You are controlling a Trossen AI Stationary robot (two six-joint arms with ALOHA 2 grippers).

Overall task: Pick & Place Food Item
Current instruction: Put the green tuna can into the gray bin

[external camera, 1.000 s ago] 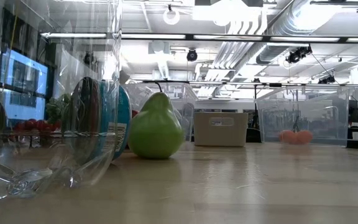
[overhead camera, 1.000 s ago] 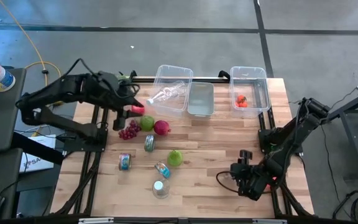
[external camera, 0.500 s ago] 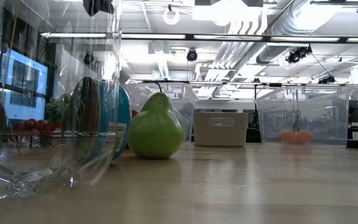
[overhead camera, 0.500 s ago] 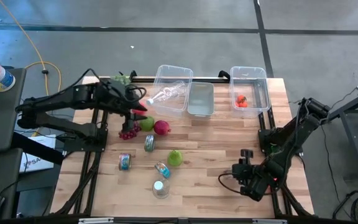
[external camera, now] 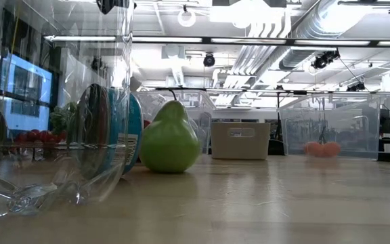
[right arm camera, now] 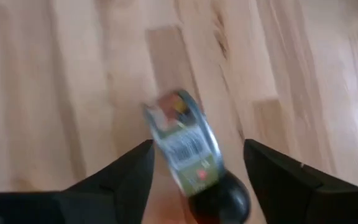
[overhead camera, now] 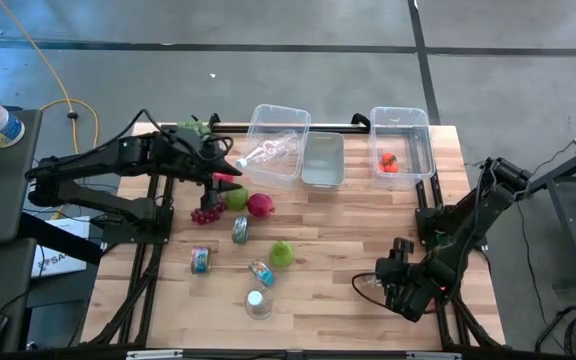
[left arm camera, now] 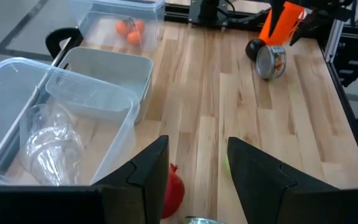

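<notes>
The worktop [overhead camera: 348, 225] fills the middle of the high view, with clear bins along its upper edge. The left gripper [overhead camera: 224, 176], upper left, hovers above the pomegranate [overhead camera: 260, 205], its fingers parted around nothing. At lower right the right gripper [right arm camera: 194, 186] hangs open above a can [right arm camera: 182, 146]; the round can may roll away if nudged.

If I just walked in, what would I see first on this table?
Probably the bright fruit bunched near the left gripper: a red pomegranate, a green apple and dark grapes. A green pear looms large in the low view, mid-table. At the front right corner, the right gripper, open, hangs over a small can on the wood.
</notes>
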